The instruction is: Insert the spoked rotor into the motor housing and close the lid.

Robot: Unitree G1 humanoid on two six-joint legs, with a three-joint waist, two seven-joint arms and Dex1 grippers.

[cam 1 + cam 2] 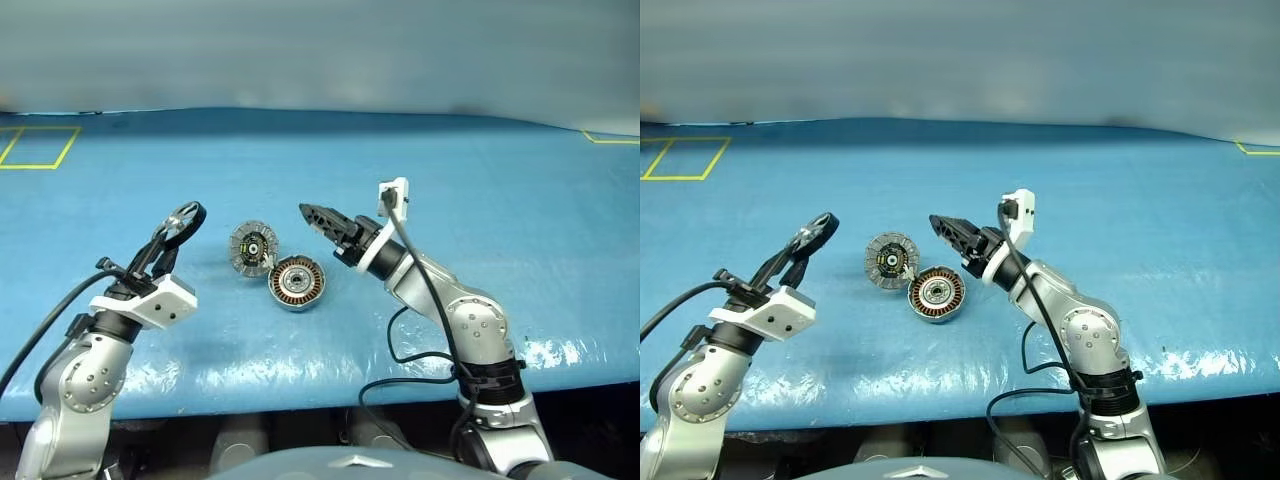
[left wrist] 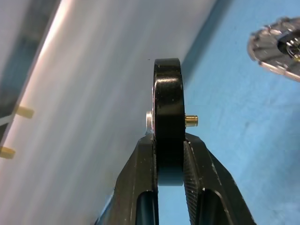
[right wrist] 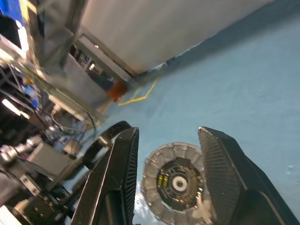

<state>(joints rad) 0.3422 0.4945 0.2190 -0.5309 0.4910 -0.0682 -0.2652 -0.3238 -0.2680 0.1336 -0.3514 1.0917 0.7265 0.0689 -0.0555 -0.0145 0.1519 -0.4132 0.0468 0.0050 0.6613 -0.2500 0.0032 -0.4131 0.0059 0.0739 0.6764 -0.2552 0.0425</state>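
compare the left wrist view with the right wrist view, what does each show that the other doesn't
Left wrist view alone: a small brass pin sticking out of the side of the rotor pinched between the left fingers.

Right wrist view alone: the open right fingers, a yellow floor marking, and cluttered equipment beyond the table's edge.

Both: the blue table, the held rotor and the lid, lying with its segmented inner face and dark centre up.

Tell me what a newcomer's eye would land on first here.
The left end effector holds the dark spoked rotor up by its rim, left of the parts. On the blue table lies the motor housing with copper windings, its lid open beside it. The right end effector hovers open nearby.
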